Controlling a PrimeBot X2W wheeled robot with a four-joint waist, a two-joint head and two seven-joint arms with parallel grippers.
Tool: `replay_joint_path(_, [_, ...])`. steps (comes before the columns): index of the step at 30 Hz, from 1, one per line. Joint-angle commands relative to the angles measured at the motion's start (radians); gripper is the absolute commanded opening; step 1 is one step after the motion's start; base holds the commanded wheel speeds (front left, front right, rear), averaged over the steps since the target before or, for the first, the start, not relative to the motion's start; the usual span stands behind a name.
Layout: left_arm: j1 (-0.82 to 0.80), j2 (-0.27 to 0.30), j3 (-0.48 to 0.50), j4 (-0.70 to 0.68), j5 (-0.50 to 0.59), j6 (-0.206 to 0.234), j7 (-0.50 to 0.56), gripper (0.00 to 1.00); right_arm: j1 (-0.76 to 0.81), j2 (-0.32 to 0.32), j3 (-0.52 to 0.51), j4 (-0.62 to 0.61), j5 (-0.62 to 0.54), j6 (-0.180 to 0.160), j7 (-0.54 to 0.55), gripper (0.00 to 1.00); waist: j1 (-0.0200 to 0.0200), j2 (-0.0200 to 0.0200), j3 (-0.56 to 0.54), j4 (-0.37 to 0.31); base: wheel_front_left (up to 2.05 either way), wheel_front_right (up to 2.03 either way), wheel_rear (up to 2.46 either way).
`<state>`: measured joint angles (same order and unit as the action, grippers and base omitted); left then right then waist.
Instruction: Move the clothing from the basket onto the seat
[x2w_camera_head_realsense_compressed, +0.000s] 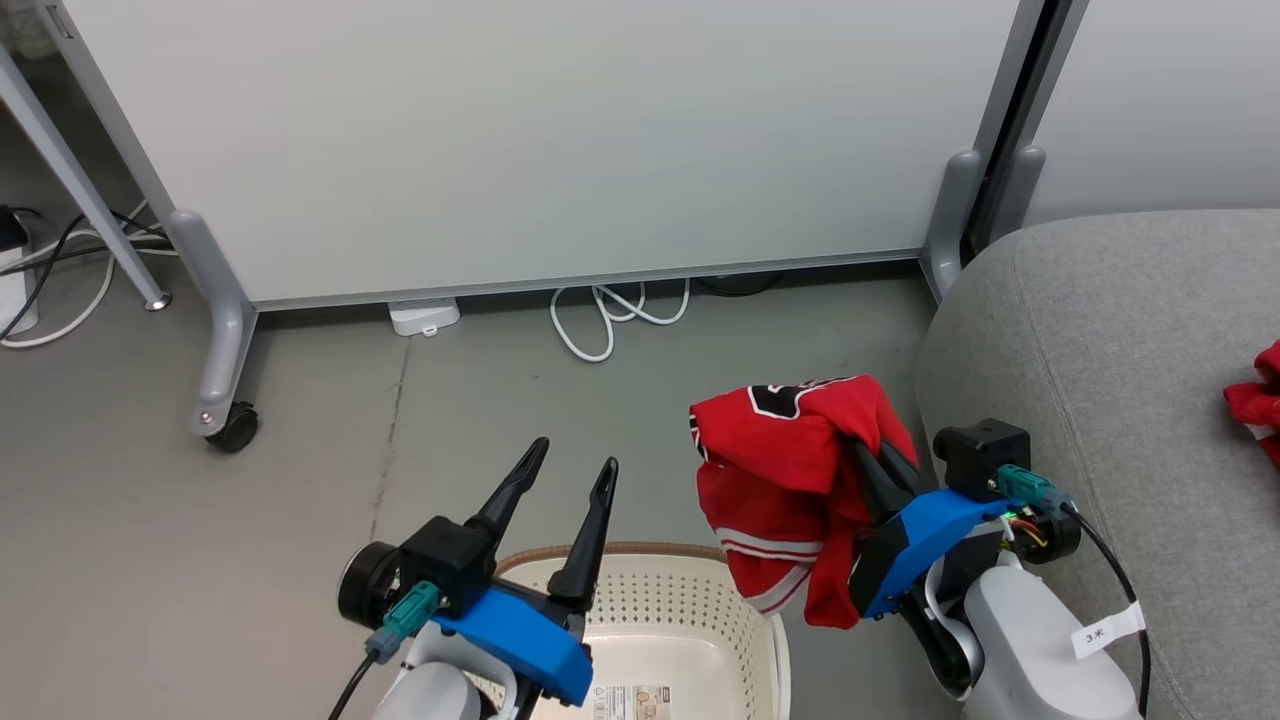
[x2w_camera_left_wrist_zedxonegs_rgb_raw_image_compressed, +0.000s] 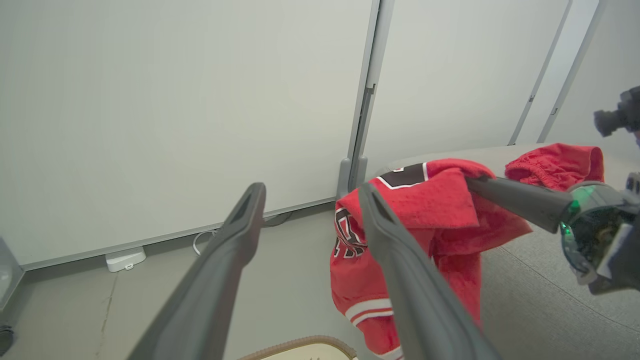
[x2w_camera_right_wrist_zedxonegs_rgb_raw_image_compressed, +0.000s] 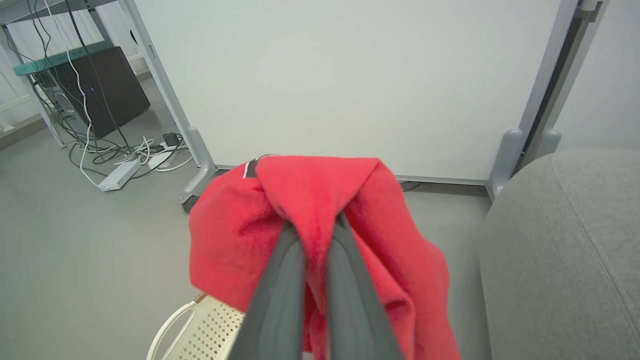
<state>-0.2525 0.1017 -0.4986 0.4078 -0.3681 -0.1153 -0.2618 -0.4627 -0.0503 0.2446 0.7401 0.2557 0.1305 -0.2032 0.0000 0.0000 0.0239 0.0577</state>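
A red jersey (x2w_camera_head_realsense_compressed: 790, 470) hangs in the air above the right side of the cream basket (x2w_camera_head_realsense_compressed: 640, 555), just left of the grey seat (x2w_camera_head_realsense_compressed: 1120, 380). My right gripper (x2w_camera_head_realsense_compressed: 868, 450) is shut on it, fingertips buried in the fabric; the right wrist view shows the right gripper (x2w_camera_right_wrist_zedxonegs_rgb_raw_image_compressed: 315, 225) pinching the jersey (x2w_camera_right_wrist_zedxonegs_rgb_raw_image_compressed: 310, 190) over the basket (x2w_camera_right_wrist_zedxonegs_rgb_raw_image_compressed: 200, 325), beside the seat (x2w_camera_right_wrist_zedxonegs_rgb_raw_image_compressed: 565, 250). My left gripper (x2w_camera_head_realsense_compressed: 575, 465) stands open and empty above the basket's far rim. A second red jersey (x2w_camera_head_realsense_compressed: 1258, 400) lies on the seat. In the left wrist view my left gripper (x2w_camera_left_wrist_zedxonegs_rgb_raw_image_compressed: 311, 189) points towards the held jersey (x2w_camera_left_wrist_zedxonegs_rgb_raw_image_compressed: 430, 200).
A white partition panel (x2w_camera_head_realsense_compressed: 540, 140) on grey castor feet (x2w_camera_head_realsense_compressed: 225, 420) stands behind the basket. White cables (x2w_camera_head_realsense_compressed: 610, 310) and a power strip (x2w_camera_head_realsense_compressed: 425, 317) lie at its base. Grey floor (x2w_camera_head_realsense_compressed: 300, 520) stretches to the left, with more cables (x2w_camera_right_wrist_zedxonegs_rgb_raw_image_compressed: 125, 155) and a black box (x2w_camera_right_wrist_zedxonegs_rgb_raw_image_compressed: 100, 85).
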Motion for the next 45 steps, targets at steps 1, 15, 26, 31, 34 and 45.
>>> replay_joint_path(1, [0.029,-0.001,0.025,-0.014,0.024,-0.009,-0.005,1.00,0.013,0.000,-0.002,-0.010,-0.007,0.001,0.002,0.00,0.0000,0.0000,-0.003,-0.001,0.00,0.00,0.00])
replay_joint_path(15, [0.066,-0.023,0.057,-0.027,0.072,-0.018,-0.005,1.00,0.026,0.000,-0.016,-0.037,-0.014,0.001,0.020,0.00,0.0000,0.0000,-0.002,-0.011,0.00,0.00,0.00])
replay_joint_path(26, [0.052,-0.017,0.040,-0.020,0.056,-0.018,-0.005,1.00,0.029,0.000,-0.018,-0.055,-0.014,0.001,0.024,0.00,0.0000,0.0000,0.004,-0.056,0.00,0.00,0.00])
replay_joint_path(31, [0.044,-0.016,0.028,-0.021,0.054,-0.016,-0.005,1.00,0.028,0.000,-0.023,-0.059,-0.017,0.001,0.026,0.00,0.0000,0.0000,0.009,-0.093,0.00,0.00,0.00])
replay_joint_path(34, [0.038,-0.015,0.023,-0.021,0.051,-0.016,-0.005,1.00,0.027,0.000,-0.022,-0.065,-0.017,0.001,0.028,0.00,0.0000,0.0000,0.015,-0.119,0.00,0.00,0.00])
replay_joint_path(45, [0.016,-0.008,0.009,-0.019,0.044,-0.016,-0.005,1.00,0.021,0.000,-0.022,-0.081,-0.016,0.001,0.030,0.00,0.0000,0.0000,0.044,-0.222,0.00,0.00,0.00])
